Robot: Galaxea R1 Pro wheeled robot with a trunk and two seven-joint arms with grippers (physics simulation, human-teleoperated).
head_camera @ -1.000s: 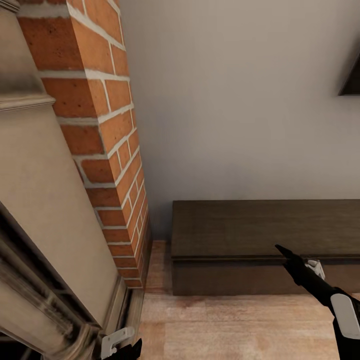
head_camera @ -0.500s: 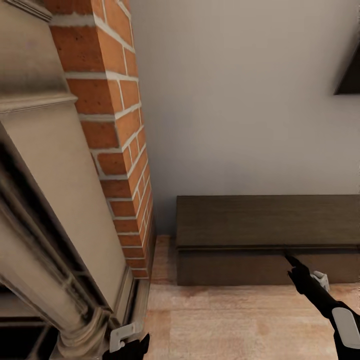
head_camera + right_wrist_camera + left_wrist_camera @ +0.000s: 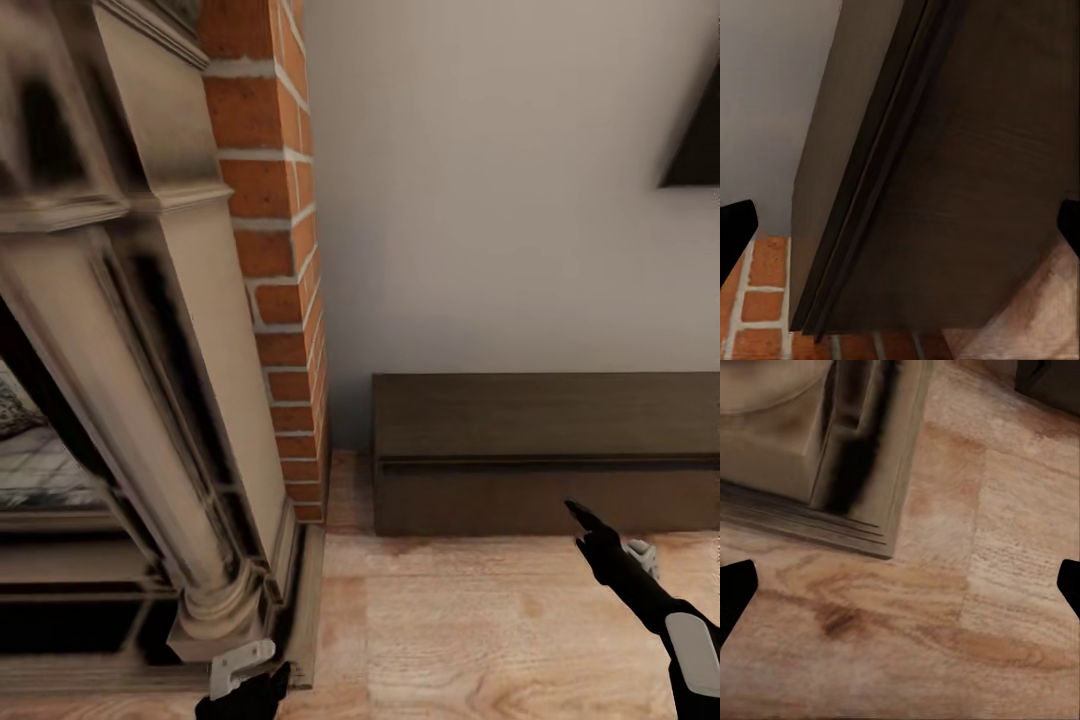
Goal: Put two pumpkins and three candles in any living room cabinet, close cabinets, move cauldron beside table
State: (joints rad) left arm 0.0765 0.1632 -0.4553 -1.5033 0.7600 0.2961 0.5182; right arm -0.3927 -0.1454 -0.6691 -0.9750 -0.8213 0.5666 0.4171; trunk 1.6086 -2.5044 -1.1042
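While the robot faces a corner of the room, these lines run from its own arms outward.

Left gripper (image 3: pixel 245 690): low at the near edge of the head view, just beside the base of the fireplace surround; a pale bracket shows on its wrist. In the left wrist view its two dark fingertips (image 3: pixel 736 585) sit at opposite edges with bare floor between them, so the jaws are spread and hold nothing.

Right gripper (image 3: pixel 585 520): the right arm (image 3: pixel 650 600) reaches forward and up from the near right corner, its black tip pointing toward the cabinet front without touching it. In the right wrist view the dark fingertips (image 3: pixel 735 225) lie far apart at the edges, so the jaws are spread and empty.

Floor (image 3: pixel 480 620): light wood planks, seen under both arms.

Fireplace surround (image 3: pixel 150 400): cream moulded column and plinth at the left, blurred; the left wrist view shows its stepped base (image 3: pixel 817 472) resting on the planks.

Brick column (image 3: pixel 280 300): orange bricks with pale mortar, behind the surround and just beside the cabinet's left end; the right wrist view shows bricks (image 3: pixel 761 300) beside that end.

Cabinet (image 3: pixel 545 450): long, low, dark-brown, against the wall, its front shut; the right wrist view shows its top, groove and front close up.

Wall (image 3: pixel 500 200): plain pale grey, with a dark shape (image 3: pixel 695 140) at its upper right edge.
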